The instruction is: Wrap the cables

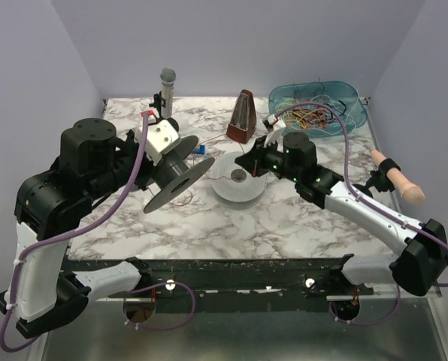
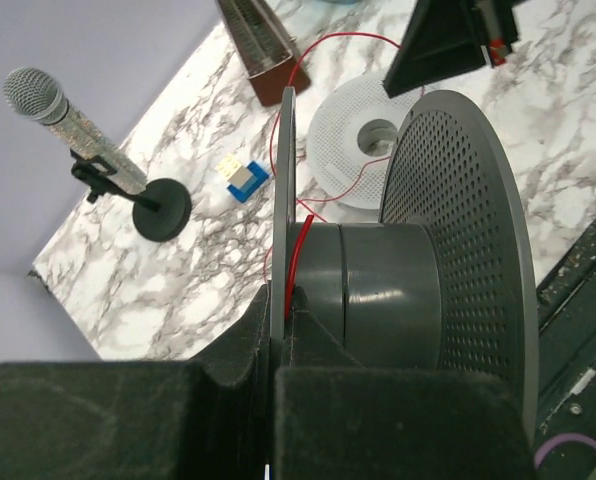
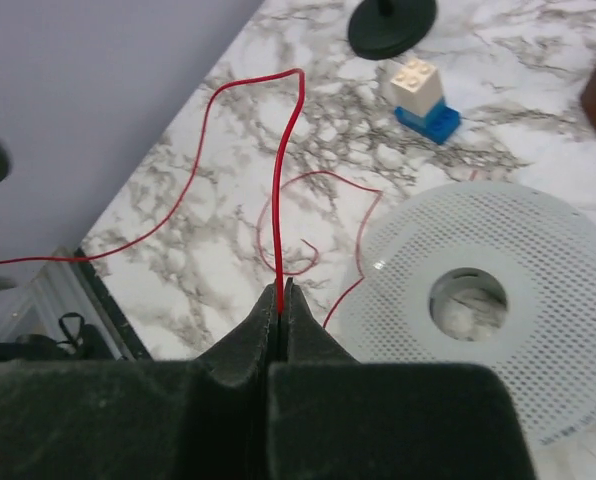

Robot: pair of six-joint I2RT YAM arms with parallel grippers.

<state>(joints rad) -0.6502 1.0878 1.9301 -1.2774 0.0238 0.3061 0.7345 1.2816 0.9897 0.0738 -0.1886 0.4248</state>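
My left gripper [image 1: 170, 154] is shut on the thin flange [image 2: 283, 190] of a dark grey spool [image 1: 175, 174] and holds it tilted above the table. A red cable [image 2: 298, 250] runs along that flange to the hub [image 2: 378, 290]. My right gripper [image 1: 248, 160] is shut on the same red cable [image 3: 282, 170], which rises from the fingertips, bends and trails left toward the spool. A loose loop of it lies on the marble. A clear tub [image 1: 314, 109] at the back right holds the multicoloured tangle of cables.
A white perforated spool [image 1: 239, 180] lies flat under my right gripper and shows in its wrist view [image 3: 488, 300]. A microphone on a stand [image 1: 167, 86], a brown metronome [image 1: 243, 116] and a white-and-blue block [image 3: 421, 95] stand behind. A beige object is held on a black stand at the right edge.
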